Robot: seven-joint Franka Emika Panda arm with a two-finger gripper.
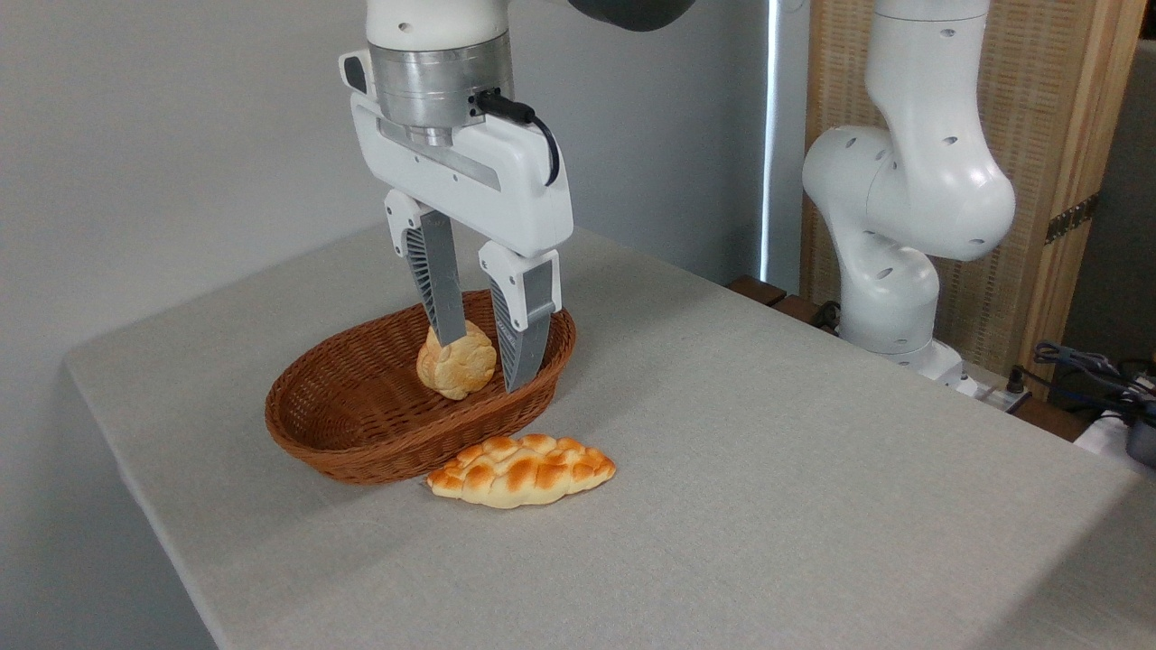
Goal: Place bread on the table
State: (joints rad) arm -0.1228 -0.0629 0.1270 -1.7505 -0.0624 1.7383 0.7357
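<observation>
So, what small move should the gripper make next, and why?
Probably move over the bun and lower toward it: the braided bread already lies on the table, and the open gripper holds nothing, its fingers well above the bun.

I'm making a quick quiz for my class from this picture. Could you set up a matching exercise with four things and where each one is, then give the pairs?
Things
1. loaf
2. bun
3. basket
4. claw

Places
A. open, above the basket's right end
B. inside the basket, toward its right end
C. flat on the table, just in front of the basket
D. on the table, behind the loaf

Pairs: 1-C, 2-B, 3-D, 4-A
</observation>
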